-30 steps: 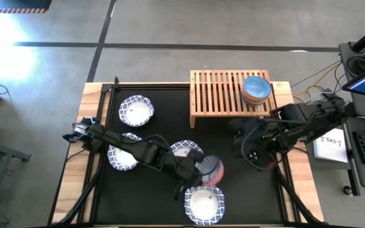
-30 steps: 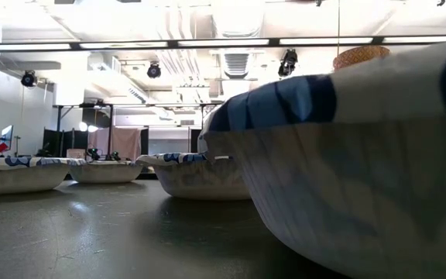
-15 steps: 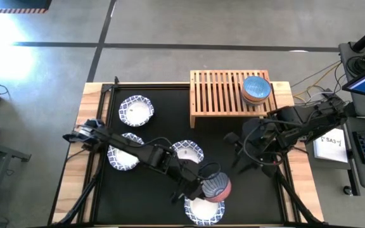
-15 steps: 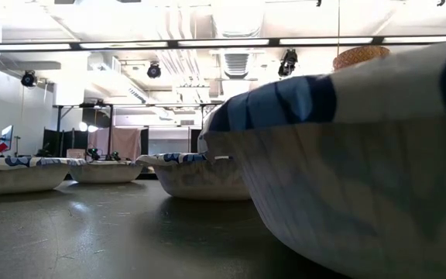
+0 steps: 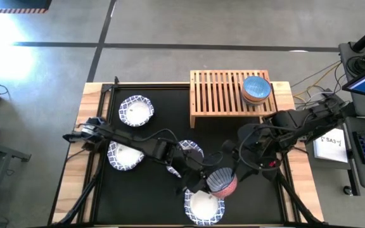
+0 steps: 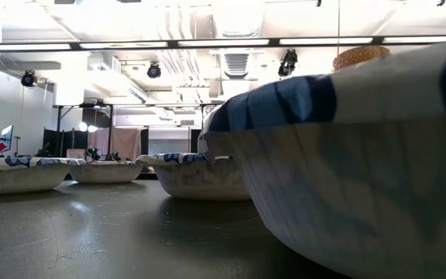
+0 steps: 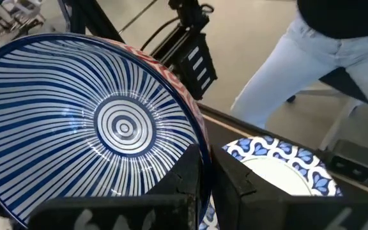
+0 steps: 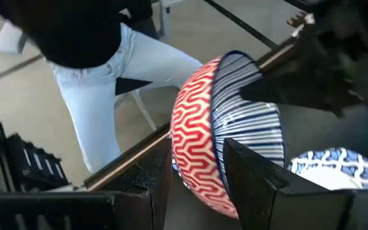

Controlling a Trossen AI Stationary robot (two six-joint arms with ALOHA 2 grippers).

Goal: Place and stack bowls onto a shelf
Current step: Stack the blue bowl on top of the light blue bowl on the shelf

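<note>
Red bowl (image 5: 222, 182) pinched at rim by left gripper (image 7: 204, 182), tilted on edge; right gripper (image 8: 197, 169) spread astride it.

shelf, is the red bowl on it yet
No, the red bowl is held off the shelf in the left pincer.

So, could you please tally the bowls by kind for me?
Large white bowls with blue-patterned rims: 4
Small red bowl: 1
Small light blue bowl, topping a stack on the shelf: 1
Bowls under it: at least 1, exact count hidden
Total: 6 clearly seen, plus those under the light blue one.
</note>
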